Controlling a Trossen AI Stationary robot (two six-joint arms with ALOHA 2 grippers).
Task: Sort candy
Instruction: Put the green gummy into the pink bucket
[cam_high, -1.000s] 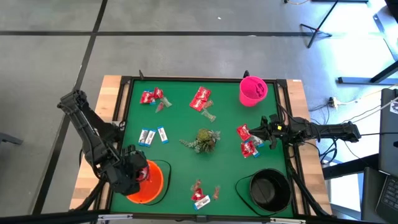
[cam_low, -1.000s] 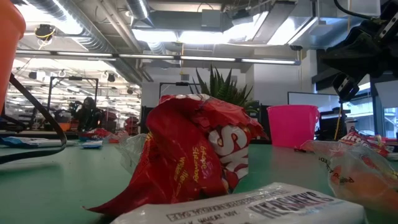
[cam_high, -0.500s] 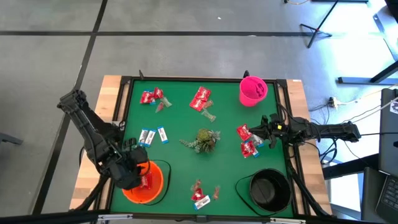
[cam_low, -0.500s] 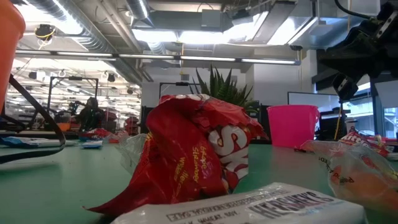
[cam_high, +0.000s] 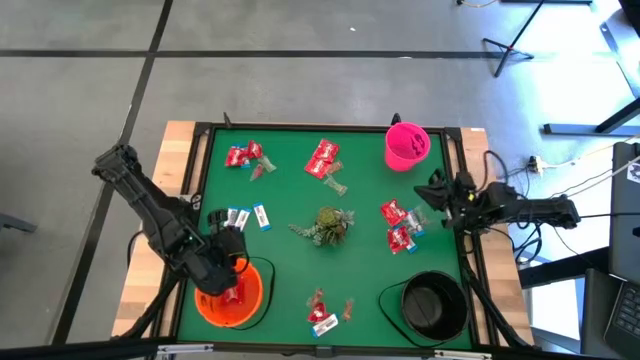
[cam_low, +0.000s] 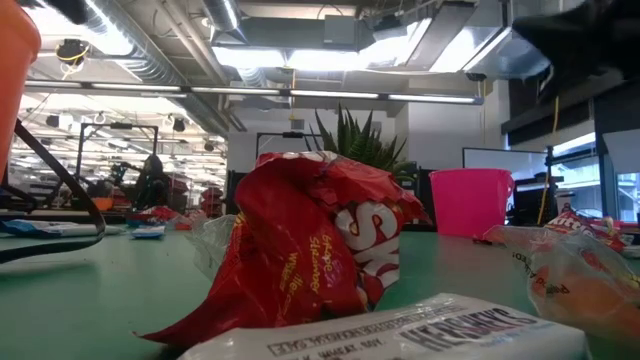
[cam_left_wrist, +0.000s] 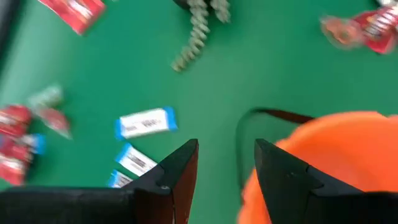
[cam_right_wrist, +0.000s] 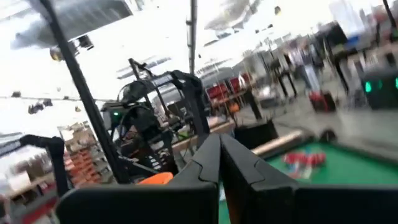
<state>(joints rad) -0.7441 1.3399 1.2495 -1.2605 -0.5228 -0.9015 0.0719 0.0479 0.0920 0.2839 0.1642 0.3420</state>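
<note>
Candy lies scattered over the green table in the high view: red packets at eleven o'clock, more red ones at twelve, white-and-blue bars at nine, a red cluster at three, and a mixed few at six, all around a green sprig in the middle. We see three containers spread to the edges, which we take to be one per kind: a pink cup at one o'clock, a black bowl at five, an orange bowl at seven with red candy already inside. The left gripper hangs over that orange bowl's rim, and we judge it is moving away, empty, toward the white-and-blue bars; the right gripper rises at three o'clock beside the red cluster. The low view adds what the overhead cannot: a crumpled red packet and a white bar close up, with the pink cup standing upright behind. The left wrist view settles the fingers: they stand moderately apart with nothing between them, above the orange bowl and near the white-and-blue bars. The right wrist view shows its fingers pressed together, empty, pointing across the table into the room.
</note>
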